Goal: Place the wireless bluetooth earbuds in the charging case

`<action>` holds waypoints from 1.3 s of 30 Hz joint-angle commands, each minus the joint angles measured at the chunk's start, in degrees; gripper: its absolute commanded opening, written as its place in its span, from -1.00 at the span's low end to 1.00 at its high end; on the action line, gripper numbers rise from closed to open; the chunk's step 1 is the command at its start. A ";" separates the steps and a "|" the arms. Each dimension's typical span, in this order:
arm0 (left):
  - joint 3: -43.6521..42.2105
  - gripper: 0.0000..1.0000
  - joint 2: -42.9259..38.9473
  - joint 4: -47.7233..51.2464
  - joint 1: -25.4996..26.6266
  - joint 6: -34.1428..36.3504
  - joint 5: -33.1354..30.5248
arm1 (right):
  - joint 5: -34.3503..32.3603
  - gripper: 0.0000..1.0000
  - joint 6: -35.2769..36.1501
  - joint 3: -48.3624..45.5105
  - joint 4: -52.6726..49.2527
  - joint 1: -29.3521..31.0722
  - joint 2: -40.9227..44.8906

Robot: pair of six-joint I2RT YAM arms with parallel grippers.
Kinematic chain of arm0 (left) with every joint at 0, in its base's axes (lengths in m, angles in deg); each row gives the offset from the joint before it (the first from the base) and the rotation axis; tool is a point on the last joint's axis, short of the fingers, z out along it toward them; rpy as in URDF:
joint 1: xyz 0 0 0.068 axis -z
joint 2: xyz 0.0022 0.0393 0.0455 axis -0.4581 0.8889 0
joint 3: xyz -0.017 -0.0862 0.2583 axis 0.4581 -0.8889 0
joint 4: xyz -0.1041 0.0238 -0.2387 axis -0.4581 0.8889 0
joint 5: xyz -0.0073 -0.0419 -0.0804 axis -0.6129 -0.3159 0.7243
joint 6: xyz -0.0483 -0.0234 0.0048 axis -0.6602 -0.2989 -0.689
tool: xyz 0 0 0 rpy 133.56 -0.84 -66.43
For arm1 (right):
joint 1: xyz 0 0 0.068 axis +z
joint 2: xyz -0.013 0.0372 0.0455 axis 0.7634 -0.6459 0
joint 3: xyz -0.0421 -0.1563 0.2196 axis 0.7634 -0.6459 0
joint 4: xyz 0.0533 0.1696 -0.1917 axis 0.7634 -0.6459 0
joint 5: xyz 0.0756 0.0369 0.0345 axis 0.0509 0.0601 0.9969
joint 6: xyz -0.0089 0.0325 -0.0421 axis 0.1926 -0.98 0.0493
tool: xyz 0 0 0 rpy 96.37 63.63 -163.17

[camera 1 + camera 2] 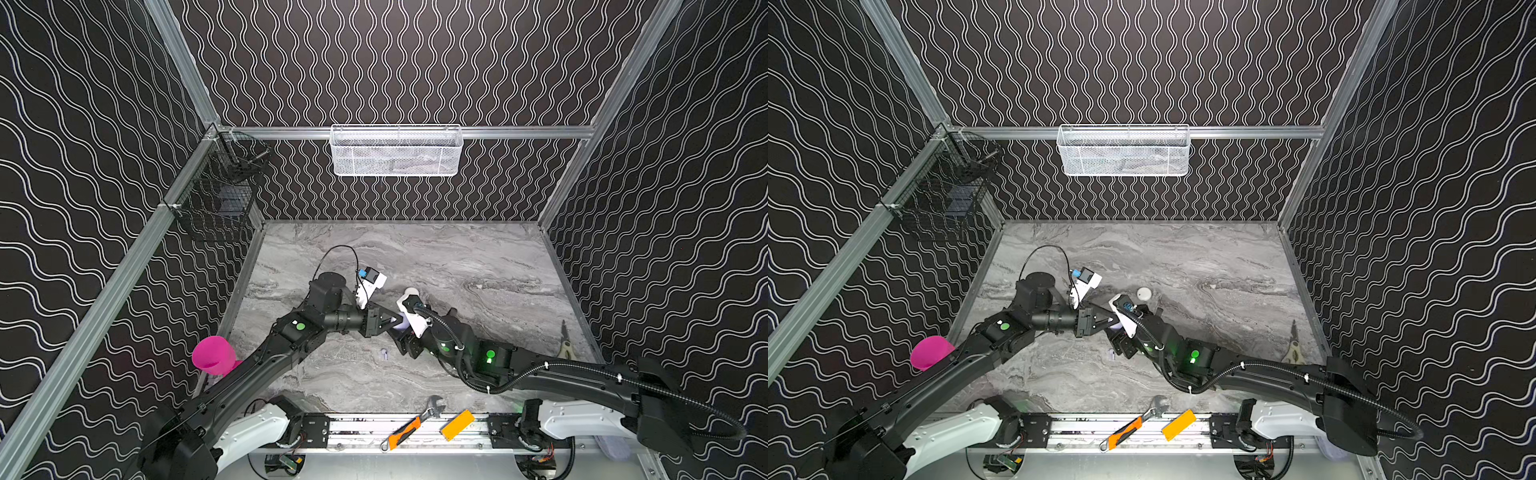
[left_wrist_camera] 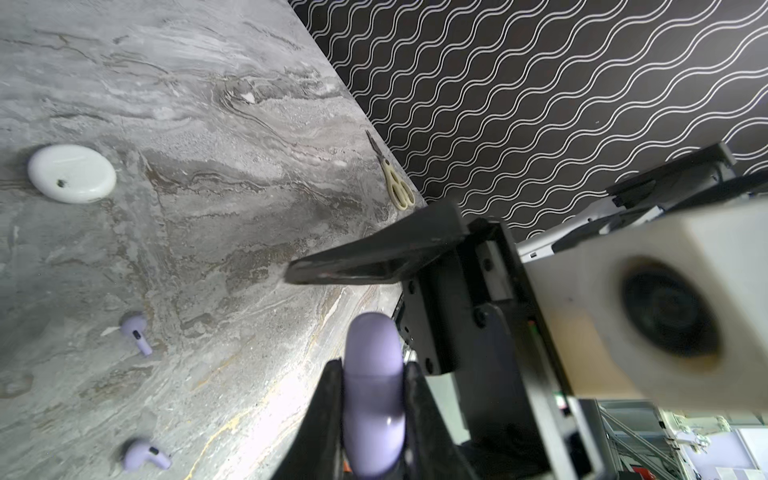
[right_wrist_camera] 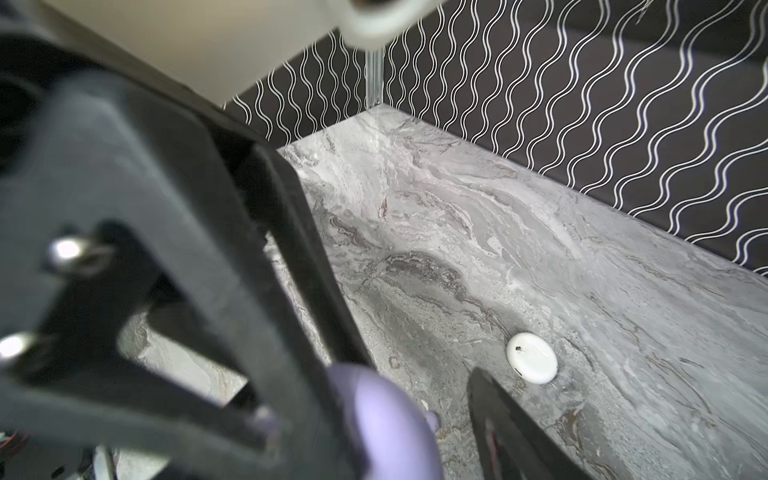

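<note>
A bimanual robot works over a grey marble-patterned table [image 1: 457,257] walled in on three sides by dark wavy-patterned panels.

At the far left a pink cup [image 1: 214,355] sits against the wall beside the left arm, clear of the work. The left gripper [image 2: 372,370] is clenched on a closed lavender case [image 2: 374,395], pinching its two flat faces so that the case stands edge-on, raised above the middle of the table. This hold likely leaves the rim and seam exposed, so the other arm can reach the lid.

Two lavender earbuds [image 2: 136,332] lie loose on the table below and to the side of the held case, well apart from each other and outside any case. No white earbuds can be made out.

Just right of centre, the right gripper [image 3: 390,386] crowds in against the left one. Its jaws are spread, one finger standing off the lavender case with a visible gap, so it grasps nothing. A closed white case [image 3: 532,357] lies flat just beyond it.

Scissors [image 2: 395,183] rest along the table's right edge, near the wall.

The two grippers nearly touch, so room between them is tight. The back and right of the table offer open space for drawing back.
</note>
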 commanded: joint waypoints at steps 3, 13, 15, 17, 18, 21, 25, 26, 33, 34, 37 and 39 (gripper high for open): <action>0.17 -0.82 0.07 -3.00 -2.45 1.47 0.71 | -0.13 0.56 -2.67 -0.94 -1.32 0.04 3.35; -0.49 -0.82 -0.90 -7.18 -5.43 0.87 0.75 | 11.49 0.44 -13.92 -0.97 -7.05 -9.40 7.05; -0.83 -0.82 -1.12 -8.84 -5.52 0.25 1.13 | 16.54 0.42 -16.06 -2.51 -4.23 -12.97 9.18; -1.18 -0.82 -1.34 -10.44 -5.56 -0.36 1.49 | 21.31 0.40 -17.96 -3.62 -2.04 -16.33 10.92; -1.44 -0.82 -1.48 -11.24 -5.67 -0.77 1.55 | 24.58 0.38 -18.89 -3.50 -1.53 -18.14 11.09; -2.03 -0.82 -1.78 -13.56 -5.69 -1.87 1.99 | 33.45 0.35 -21.51 -3.10 0.22 -22.67 10.17; -2.23 -0.80 -1.73 -15.52 -5.71 -3.22 2.56 | 40.53 0.32 -26.15 -4.92 5.85 -26.43 9.34; -2.34 -0.79 -1.74 -15.94 -5.66 -3.50 2.69 | 42.74 0.30 -27.81 -5.86 8.48 -27.49 9.29; -4.30 -0.77 -3.05 -22.23 -5.71 -7.33 3.13 | 55.91 0.25 -37.02 -10.28 25.55 -32.15 7.20; -4.67 -0.77 -3.10 -23.65 -5.71 -8.22 3.37 | 57.10 0.24 -37.72 -10.40 27.29 -32.24 6.70; -5.84 -0.76 -3.01 -27.62 -5.70 -10.57 3.62 | 60.02 0.22 -38.91 -10.25 31.15 -32.33 4.68; -6.31 -0.76 -2.55 -29.25 -5.69 -11.61 3.98 | 60.96 0.19 -40.17 -10.46 33.75 -32.33 3.29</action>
